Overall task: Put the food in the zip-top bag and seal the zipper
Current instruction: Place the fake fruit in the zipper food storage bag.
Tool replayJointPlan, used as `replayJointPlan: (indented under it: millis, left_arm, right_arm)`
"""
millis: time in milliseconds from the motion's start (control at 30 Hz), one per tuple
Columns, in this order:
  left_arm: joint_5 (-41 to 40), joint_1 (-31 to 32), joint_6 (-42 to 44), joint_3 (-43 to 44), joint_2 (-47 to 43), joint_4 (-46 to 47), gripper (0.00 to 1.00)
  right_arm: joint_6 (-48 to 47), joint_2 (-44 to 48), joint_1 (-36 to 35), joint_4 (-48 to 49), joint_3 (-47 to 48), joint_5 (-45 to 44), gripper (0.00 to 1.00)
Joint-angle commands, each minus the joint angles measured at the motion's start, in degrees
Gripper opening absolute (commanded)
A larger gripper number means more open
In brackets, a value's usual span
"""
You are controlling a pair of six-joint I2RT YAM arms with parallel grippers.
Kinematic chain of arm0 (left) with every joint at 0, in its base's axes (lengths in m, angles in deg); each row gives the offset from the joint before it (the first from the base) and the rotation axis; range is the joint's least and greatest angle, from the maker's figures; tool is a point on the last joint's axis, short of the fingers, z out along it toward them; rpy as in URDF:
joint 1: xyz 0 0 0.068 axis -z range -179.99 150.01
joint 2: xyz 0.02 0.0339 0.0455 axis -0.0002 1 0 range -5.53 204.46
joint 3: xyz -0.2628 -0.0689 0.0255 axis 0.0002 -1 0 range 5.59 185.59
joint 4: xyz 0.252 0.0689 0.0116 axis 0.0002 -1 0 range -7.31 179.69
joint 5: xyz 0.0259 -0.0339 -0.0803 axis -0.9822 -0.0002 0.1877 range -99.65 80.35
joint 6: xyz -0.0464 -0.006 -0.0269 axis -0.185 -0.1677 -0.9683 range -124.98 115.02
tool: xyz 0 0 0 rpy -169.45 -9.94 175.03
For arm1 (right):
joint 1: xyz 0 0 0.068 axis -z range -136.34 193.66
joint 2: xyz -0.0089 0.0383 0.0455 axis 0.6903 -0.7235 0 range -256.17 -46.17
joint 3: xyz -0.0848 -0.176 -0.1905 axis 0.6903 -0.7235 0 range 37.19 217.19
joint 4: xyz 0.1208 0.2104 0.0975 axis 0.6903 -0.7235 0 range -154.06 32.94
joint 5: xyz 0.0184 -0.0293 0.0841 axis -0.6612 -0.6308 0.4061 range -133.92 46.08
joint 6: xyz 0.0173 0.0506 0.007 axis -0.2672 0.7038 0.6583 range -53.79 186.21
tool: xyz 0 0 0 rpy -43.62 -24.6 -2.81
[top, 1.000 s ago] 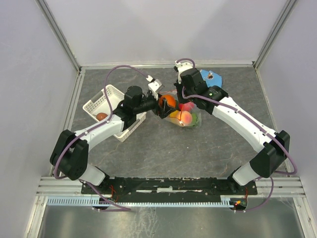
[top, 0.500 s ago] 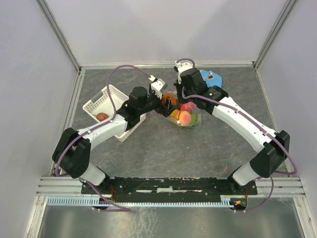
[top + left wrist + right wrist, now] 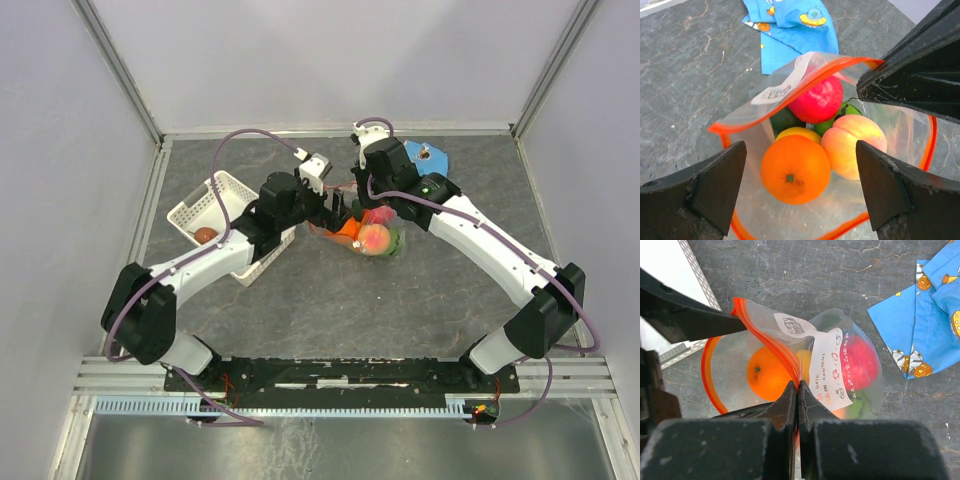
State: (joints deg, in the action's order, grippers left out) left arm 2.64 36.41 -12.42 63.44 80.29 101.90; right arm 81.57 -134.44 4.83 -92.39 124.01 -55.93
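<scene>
The right end effector point(image 3: 796, 390) is clamped on the zipper point(image 3: 765, 337), holding open the zip-top bag point(image 3: 837, 325) beside the basket point(image 3: 232, 180). Most of the food point(image 3: 796, 169) lies inside. The left end effector point(image 3: 800, 185), wide open and empty, should lift straight clear.

A white lattice basket point(image 3: 220, 200) sits left on the grey tabletop point(image 3: 330, 300), a blue printed packet point(image 3: 430, 155) far right.

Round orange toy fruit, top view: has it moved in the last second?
Yes. The round orange toy fruit shifted right, away from the white plastic lattice basket, and into the clear zip-top bag.
</scene>
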Motion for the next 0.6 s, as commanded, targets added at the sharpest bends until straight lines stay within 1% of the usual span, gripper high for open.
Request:
replayJointPlan:
  millis: [0, 133, 200, 300, 433, 500, 567]
  left_arm:
    - [-6.8, 0.2, -3.8, 3.0, -6.9, -7.7, 0.95]
    - [-12.7, 0.2, -6.9, 1.5, -11.2, -15.5, 0.92]
    - [-14.0, 0.2, -8.2, 0.5, -12.2, -19.0, 0.89]
    - [-14.9, 0.2, -10.9, -1.2, -12.2, -20.5, 0.84]
    - [-14.7, 0.2, -13.6, -0.9, -9.3, -21.4, 0.76]
    - [-14.3, 0.2, -14.3, -0.4, -7.3, -21.7, 0.70]
    - [-14.1, 0.2, -14.7, 0.2, -5.4, -23.0, 0.61]
  right_arm:
    - [0.6, 1.5, 0.3, 1.4, 1.7, -0.4, 0.04]
    - [0.6, 1.4, 0.3, 1.6, 1.5, -0.3, 0.04]
    - [0.6, 1.4, 0.3, 1.7, 1.5, -0.3, 0.04]
    - [0.9, 1.3, 0.3, 1.8, 1.2, 0.0, 0.04]
    - [1.0, 1.3, 0.3, 1.8, 1.1, 0.5, 0.04]
    - [1.0, 1.4, 0.3, 1.8, 0.9, 0.4, 0.04]
    - [1.0, 1.5, 0.3, 1.8, 0.9, 0.3, 0.04]
